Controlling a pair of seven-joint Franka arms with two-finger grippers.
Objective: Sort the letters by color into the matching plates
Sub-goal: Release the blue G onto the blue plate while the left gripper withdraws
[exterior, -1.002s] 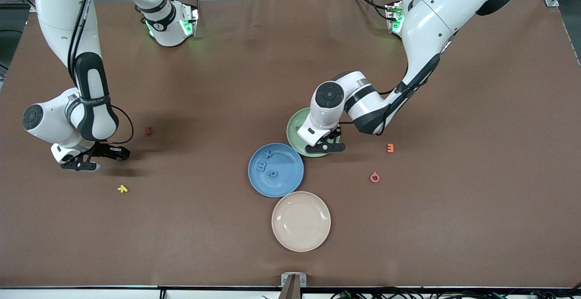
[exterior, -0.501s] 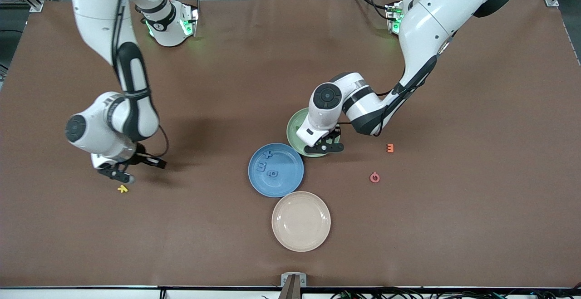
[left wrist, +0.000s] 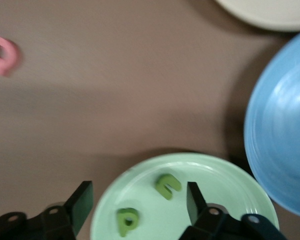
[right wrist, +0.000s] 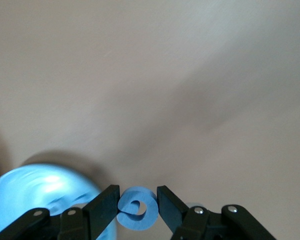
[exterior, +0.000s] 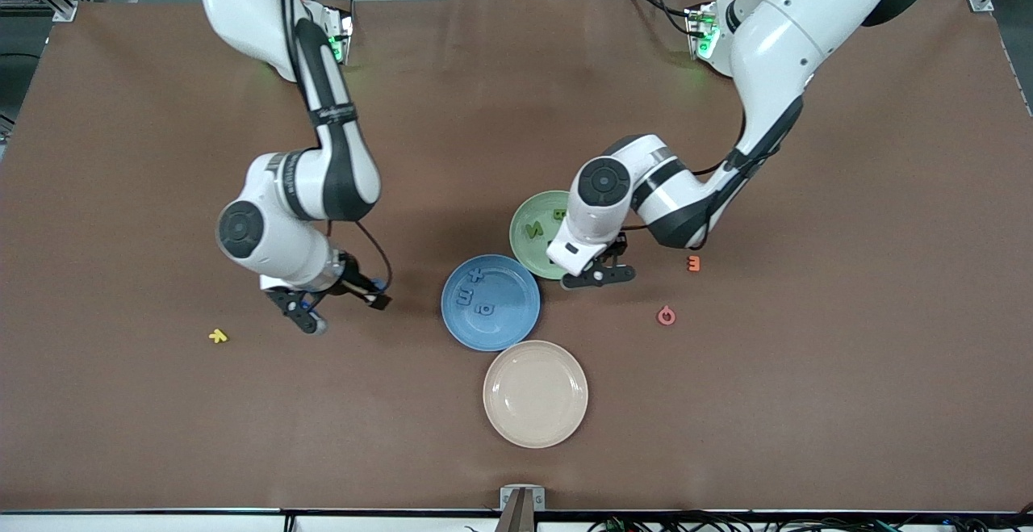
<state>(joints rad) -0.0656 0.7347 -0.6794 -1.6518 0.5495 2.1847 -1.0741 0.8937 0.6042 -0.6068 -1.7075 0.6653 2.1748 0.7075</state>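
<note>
left claw (left wrist: 137, 200) has opened over green plate (left wrist: 230, 185).

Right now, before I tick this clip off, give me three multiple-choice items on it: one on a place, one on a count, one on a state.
1. The left gripper is over:
A. the beige plate
B. the green plate's edge
C. the yellow letter

2. Letters lying in the blue plate:
A. one
B. three
C. five

3. The right gripper is:
A. shut on a blue letter
B. open and empty
C. shut on a pink letter

Answers:
1 B: the left wrist view shows the green plate under its open fingers.
2 B: the front view shows three blue letters there.
3 A: the right wrist view shows a blue letter pinched.
</note>
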